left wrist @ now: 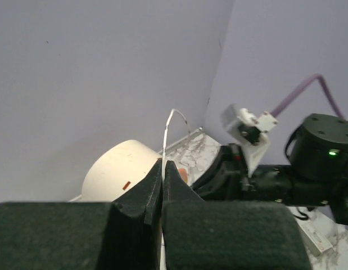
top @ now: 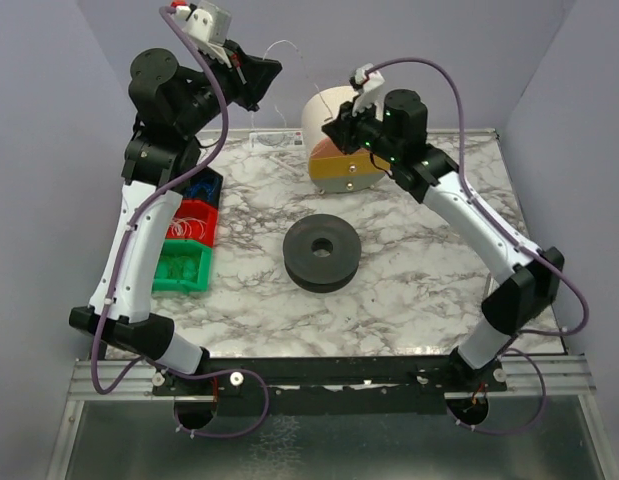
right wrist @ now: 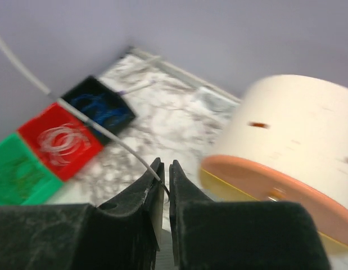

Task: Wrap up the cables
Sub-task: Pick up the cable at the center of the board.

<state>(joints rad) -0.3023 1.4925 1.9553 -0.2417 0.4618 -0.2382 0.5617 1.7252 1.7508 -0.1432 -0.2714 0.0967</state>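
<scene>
The left gripper [left wrist: 163, 169] is pressed together on the cable [left wrist: 165, 138]. The thin pale strand rises from between the fingers and bends over in a small arc above them. This gripper is lifted high over the far left of the counter [top: 409, 290], in front of the back wall.

The right gripper [right wrist: 165, 171] is also closed on the cable, with only a sliver of gap between its fingers. The strand enters there and runs away up and to the left. This gripper sits just beside the cream drawer cabinet, at its left side; whether they touch cannot be told. The cream drawer cabinet has an orange top drawer and stands at the far edge of the counter, a little right of centre.

Between the two grippers the cable hangs in the air as a faint line, hard to trace from above.

A dark spool [top: 299, 250] lies flat near the middle of the counter, well apart from both grippers. Along the left edge sit three bins: blue [top: 201, 187] farthest, red [top: 194, 222] in the middle and green [top: 182, 268] nearest. The red bin holds pale coiled strands.
</scene>
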